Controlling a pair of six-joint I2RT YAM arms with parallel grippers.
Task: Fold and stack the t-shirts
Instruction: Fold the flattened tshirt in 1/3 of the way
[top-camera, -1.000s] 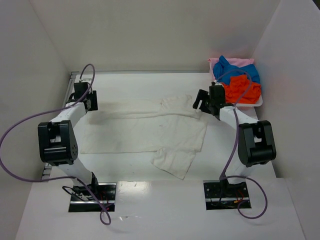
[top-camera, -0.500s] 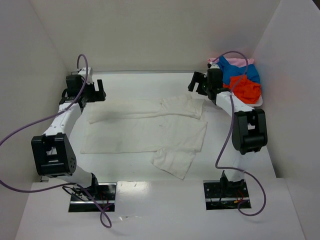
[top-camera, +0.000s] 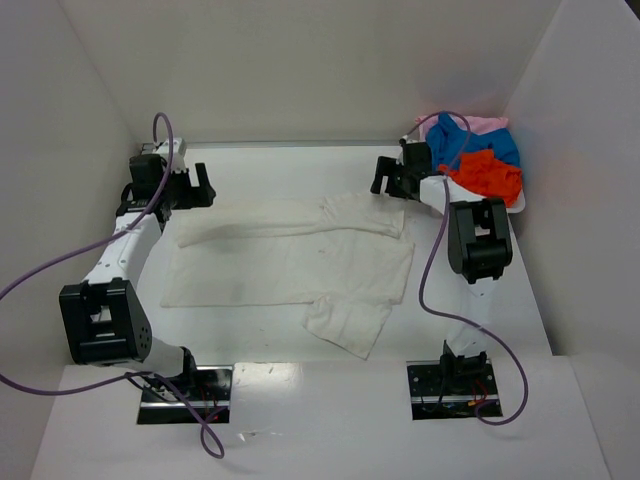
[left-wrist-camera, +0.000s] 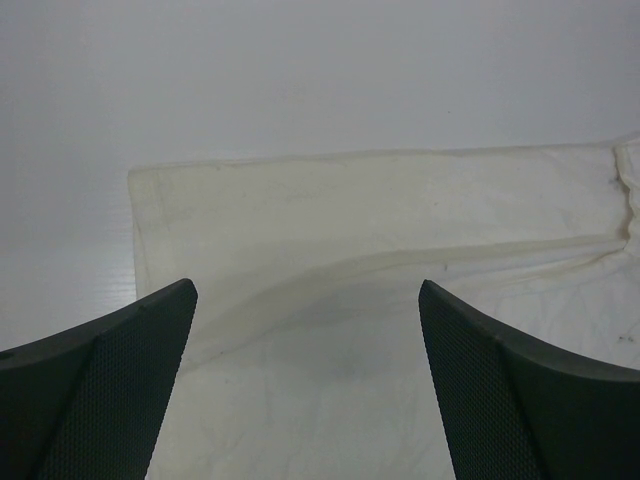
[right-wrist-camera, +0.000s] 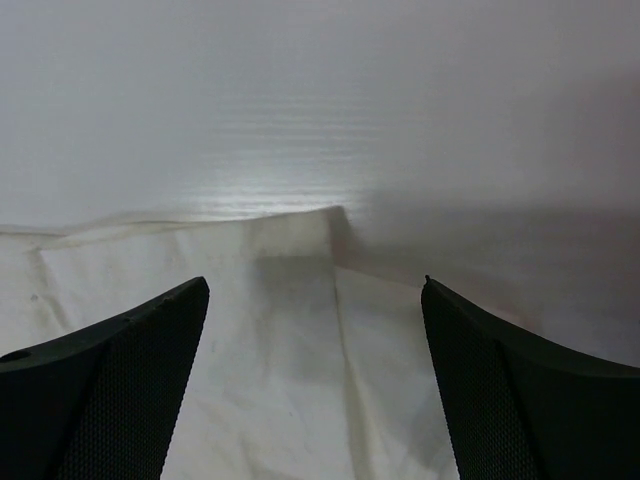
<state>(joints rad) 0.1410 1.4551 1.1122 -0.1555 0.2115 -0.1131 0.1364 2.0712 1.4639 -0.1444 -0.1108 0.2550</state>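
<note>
Tray first: it's a shallow white one just off the far right corner of the off-white shirt, and it's got three shirts heaped in it, a blue one, an orange-red one and a pink one peeking out at the back, all crumpled, none folded

The off-white shirt itself lies spread in the middle of the table, mostly flat. Its far edge looks doubled over into a long band, and one flap sticks out crooked at its near right corner. There are a few soft creases, and up close it's a bit yellowish at the hems

The left gripper hangs just off the shirt's far left corner, jaws spread wide with nothing between them. The right gripper sits over the shirt's far right corner, and it's the same deal, wide open and empty

The table is plain white, boxed in by white walls on three sides
</note>
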